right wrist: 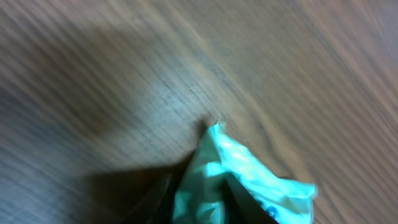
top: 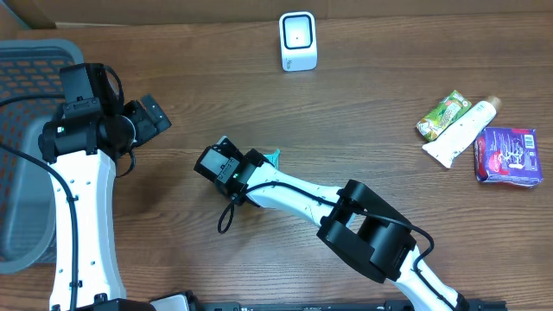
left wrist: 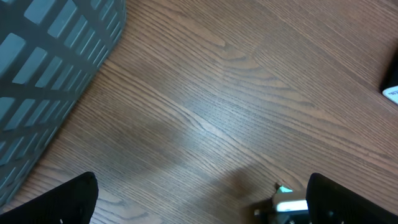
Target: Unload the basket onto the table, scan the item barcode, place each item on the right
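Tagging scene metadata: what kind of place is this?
Probably a mock retail checkout set up on a wooden table: a white barcode scanner at the far edge, a grey basket at one side, and packaged goods at the other: a tube, a purple packet and a green packet.

The brown wooden table (top: 389,52) is carrying one white boxy scanner (top: 298,41), one grey slatted plastic basket (top: 26,69), one green pouch (top: 443,114), one white tube (top: 462,131), one purple packet (top: 508,155) and one teal crinkly wrapper (top: 273,157).
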Action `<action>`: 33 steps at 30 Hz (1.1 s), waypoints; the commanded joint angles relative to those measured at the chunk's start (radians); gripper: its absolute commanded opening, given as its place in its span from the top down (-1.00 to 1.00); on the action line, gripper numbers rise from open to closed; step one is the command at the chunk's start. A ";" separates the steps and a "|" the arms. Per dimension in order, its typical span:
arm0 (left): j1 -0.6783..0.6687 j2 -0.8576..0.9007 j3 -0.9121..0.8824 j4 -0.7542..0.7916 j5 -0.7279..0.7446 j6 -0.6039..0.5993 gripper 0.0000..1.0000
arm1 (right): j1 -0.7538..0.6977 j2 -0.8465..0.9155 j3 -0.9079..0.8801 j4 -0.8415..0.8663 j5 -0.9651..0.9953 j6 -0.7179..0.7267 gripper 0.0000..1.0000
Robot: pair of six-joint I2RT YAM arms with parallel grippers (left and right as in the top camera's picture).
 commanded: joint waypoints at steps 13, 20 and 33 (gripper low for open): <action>-0.001 0.003 0.014 0.003 -0.014 -0.014 -1.00 | -0.142 -0.016 0.033 -0.097 -0.500 0.009 0.92; -0.001 0.003 0.014 0.003 -0.014 -0.014 -1.00 | -0.342 -0.188 0.033 -0.042 -1.175 0.009 0.92; -0.001 0.003 0.014 0.003 -0.014 -0.014 -0.99 | -0.504 -0.203 -0.115 0.055 -1.474 0.021 0.93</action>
